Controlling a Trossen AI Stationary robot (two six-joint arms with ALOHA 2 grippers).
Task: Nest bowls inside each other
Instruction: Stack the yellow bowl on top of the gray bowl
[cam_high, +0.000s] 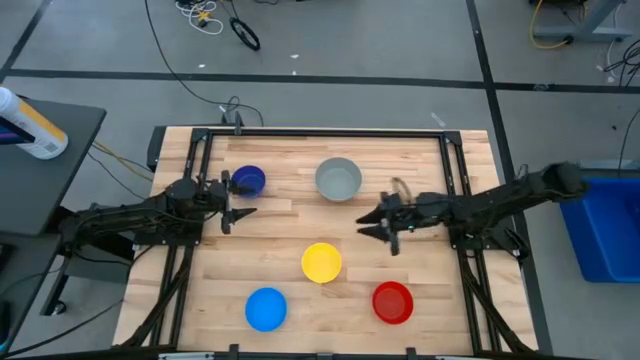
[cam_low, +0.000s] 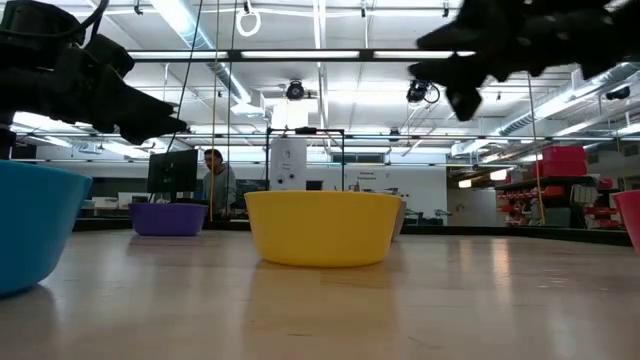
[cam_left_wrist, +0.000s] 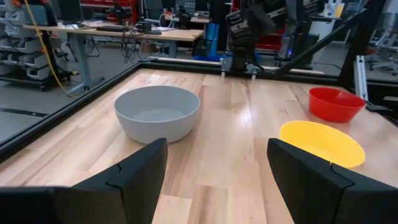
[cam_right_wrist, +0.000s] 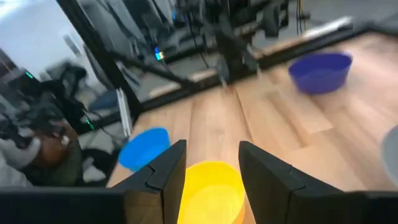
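Five bowls stand apart on the wooden table, each on its base: dark blue (cam_high: 248, 180) far left, grey (cam_high: 338, 179) far middle, yellow (cam_high: 321, 262) centre, light blue (cam_high: 266, 308) and red (cam_high: 393, 302) near the front. My left gripper (cam_high: 243, 198) is open beside the dark blue bowl, pointing toward the grey bowl (cam_left_wrist: 157, 112). My right gripper (cam_high: 362, 226) hovers open above the table, right of the yellow bowl (cam_right_wrist: 211, 186) and nearer than the grey one, with nothing between its fingers.
A black frame (cam_high: 200, 150) borders the table's sides. A side table with a bottle (cam_high: 30, 125) stands at the left and a blue bin (cam_high: 610, 230) at the right. A person (cam_low: 215, 175) sits in the room beyond.
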